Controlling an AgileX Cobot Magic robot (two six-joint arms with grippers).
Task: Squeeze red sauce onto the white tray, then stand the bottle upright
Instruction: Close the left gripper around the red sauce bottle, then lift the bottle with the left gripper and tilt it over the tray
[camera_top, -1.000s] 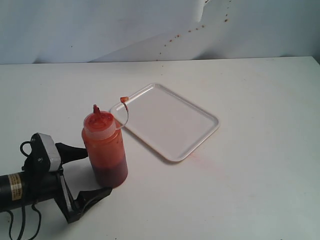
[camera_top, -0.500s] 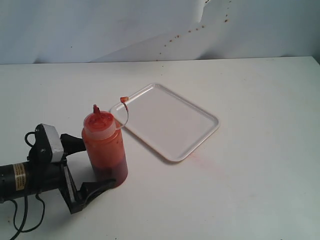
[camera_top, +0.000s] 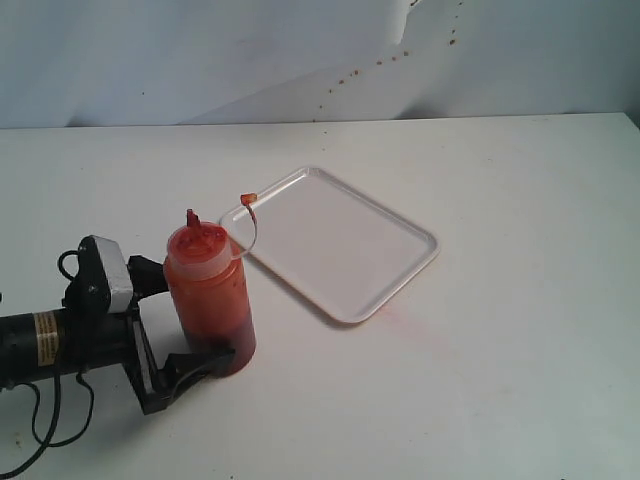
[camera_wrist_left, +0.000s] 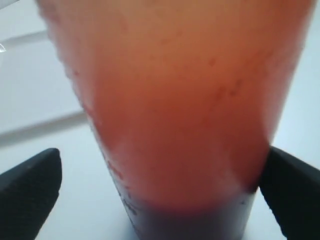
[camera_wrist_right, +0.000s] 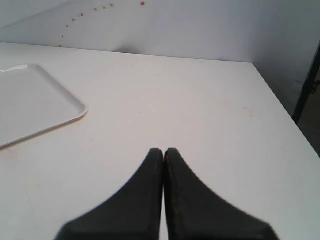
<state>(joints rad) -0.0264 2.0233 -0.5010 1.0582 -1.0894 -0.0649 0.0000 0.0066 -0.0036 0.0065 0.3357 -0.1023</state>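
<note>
The bottle (camera_top: 209, 300) stands upright on the table, left of the white tray (camera_top: 340, 240), with red sauce inside it and its tip cap hanging on a thin tether. My left gripper (camera_top: 195, 318) is open, one finger on each side of the bottle's lower body. In the left wrist view the bottle (camera_wrist_left: 175, 110) fills the frame between the two black fingers (camera_wrist_left: 30, 192); one stands beside its edge, the other apart from it. No sauce shows on the tray. My right gripper (camera_wrist_right: 164, 151) is shut on nothing, well above bare table to one side of the tray (camera_wrist_right: 35, 100).
Small red specks dot the pale back wall (camera_top: 350, 72). A faint reddish smear (camera_top: 392, 315) marks the table by the tray's near corner. The table edge and a dark stand leg (camera_wrist_right: 307, 85) show in the right wrist view.
My left gripper has slid forward to the right, so its open fingers now straddle the bottle's base. The bottle and tray have not moved.
</note>
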